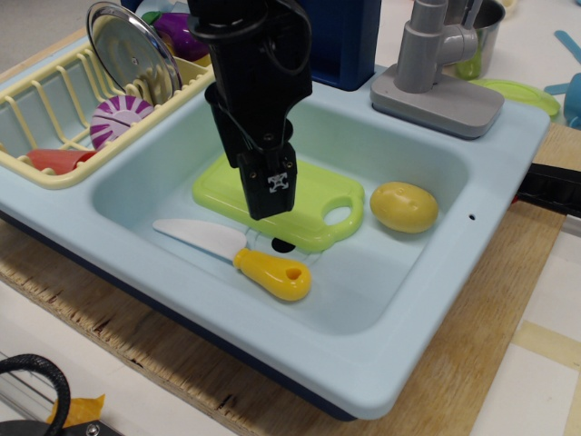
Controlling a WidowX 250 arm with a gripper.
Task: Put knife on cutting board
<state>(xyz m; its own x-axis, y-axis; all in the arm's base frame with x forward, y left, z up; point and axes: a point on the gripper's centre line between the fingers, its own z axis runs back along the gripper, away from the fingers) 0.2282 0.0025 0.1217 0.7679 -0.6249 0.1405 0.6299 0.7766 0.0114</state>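
The knife (238, 254), with a white blade and a chunky yellow handle, lies flat on the floor of the light blue sink (427, 309), blade pointing left. The lime-green cutting board (313, 195) lies just behind it on the sink floor, its handle hole at the right front corner. My black gripper (270, 198) hangs over the middle of the board, above and just behind the knife, holding nothing. Its fingers overlap from this angle, so I cannot tell whether they are open or shut.
A yellow toy potato lies in the sink right of the board. A cream dish rack (54, 109) at left holds a metal lid (132, 50) and small toys. A grey faucet (436, 64) stands behind the sink.
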